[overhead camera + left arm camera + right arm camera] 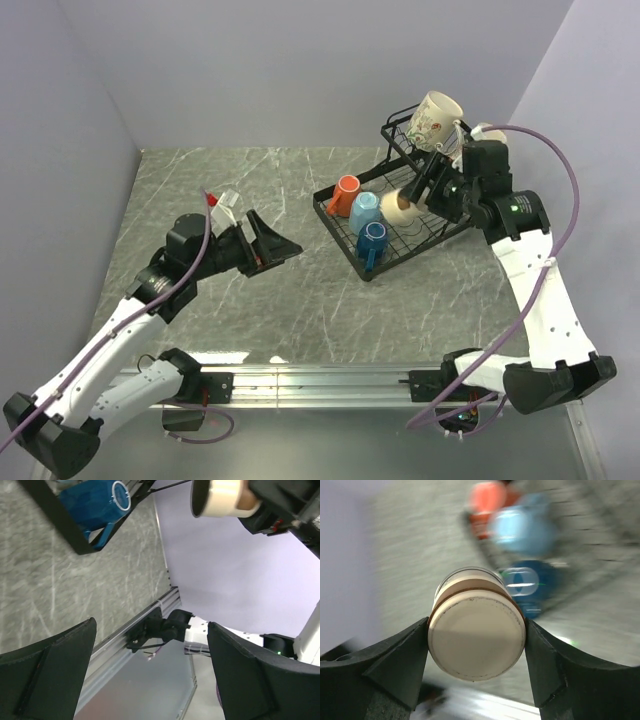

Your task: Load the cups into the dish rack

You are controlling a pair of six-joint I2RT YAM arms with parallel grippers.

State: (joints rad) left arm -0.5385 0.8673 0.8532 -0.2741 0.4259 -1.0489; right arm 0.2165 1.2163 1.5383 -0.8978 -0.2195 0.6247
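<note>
The black wire dish rack [338,237] stands at the right. An orange mug [344,195], a light blue mug [366,212] and a dark blue mug [373,240] lie in its lower tray. A floral cream mug [437,120] sits tilted in the upper basket [398,140]. My right gripper [412,198] is shut on a plain cream mug [400,207], held on its side above the lower tray; its base [476,640] fills the right wrist view between both fingers. My left gripper [275,245] is open and empty over the table, left of the rack. I see no steel cup.
The left wrist view shows the rack's corner [55,515], the dark blue mug [95,502] and the held cream mug [222,500]. The metal rail [320,380] with both arm bases runs along the near edge. Grey walls close in on the left, back and right.
</note>
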